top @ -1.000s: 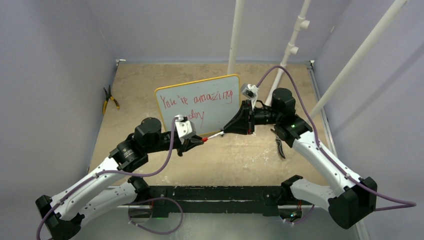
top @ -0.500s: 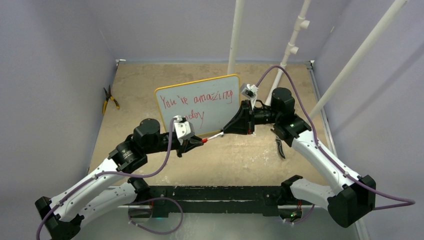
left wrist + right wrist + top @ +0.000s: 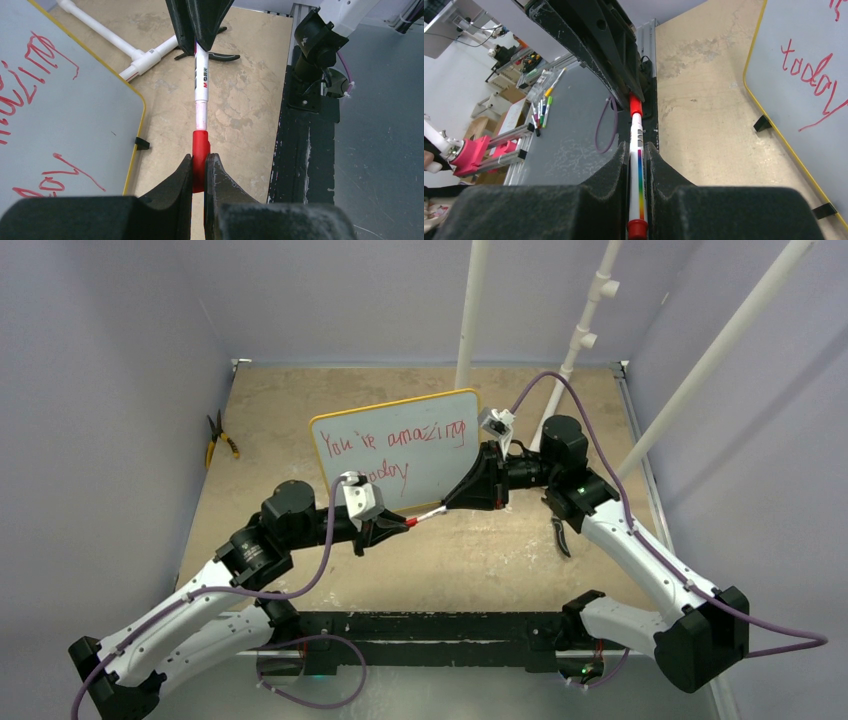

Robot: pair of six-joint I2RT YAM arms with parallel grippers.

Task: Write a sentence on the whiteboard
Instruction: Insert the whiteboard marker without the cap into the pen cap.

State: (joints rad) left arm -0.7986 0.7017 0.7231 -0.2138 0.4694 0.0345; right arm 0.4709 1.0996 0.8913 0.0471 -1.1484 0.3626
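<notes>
My left gripper (image 3: 199, 164) clamps the red cap (image 3: 200, 142), my right gripper (image 3: 636, 152) the marker (image 3: 636, 131); any misaligned push could twist either loose.

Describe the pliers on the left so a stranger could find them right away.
Start at the whiteboard standing mid-table and look left toward the wall. The pliers lie flat on the tan table near its left edge. Their yellow handles set them apart from the all-dark pair on the right.

Whiteboard (image 3: 440, 465) with yellow-orange frame and small black feet, standing on its long edge just behind the marker (image 3: 428, 514); red handwriting reading "You're amazing today".
</notes>
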